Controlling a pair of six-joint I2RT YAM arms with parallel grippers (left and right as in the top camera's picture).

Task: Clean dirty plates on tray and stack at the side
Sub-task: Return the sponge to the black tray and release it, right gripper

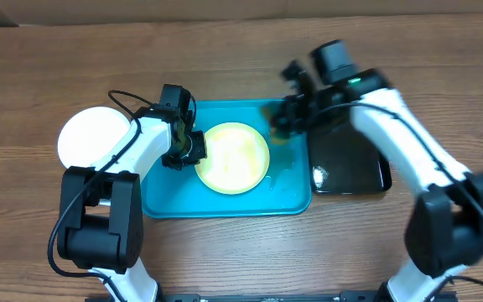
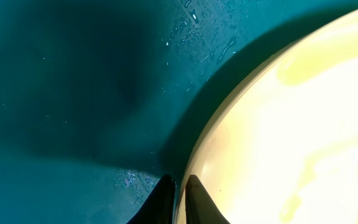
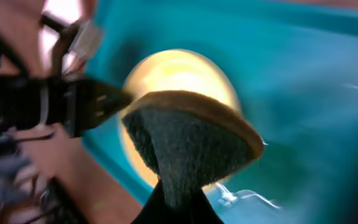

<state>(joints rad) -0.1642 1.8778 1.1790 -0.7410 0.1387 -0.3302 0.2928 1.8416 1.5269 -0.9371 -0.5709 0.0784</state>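
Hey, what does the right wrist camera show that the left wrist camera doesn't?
Only the right wrist: a green scouring sponge pinched in the right hand. Only the left wrist: close up, the left hand shut on the yellow-green plate at its rim, and fine droplets on the turquoise tray. Both: that plate lying on the tray, with the left hand at its rim.
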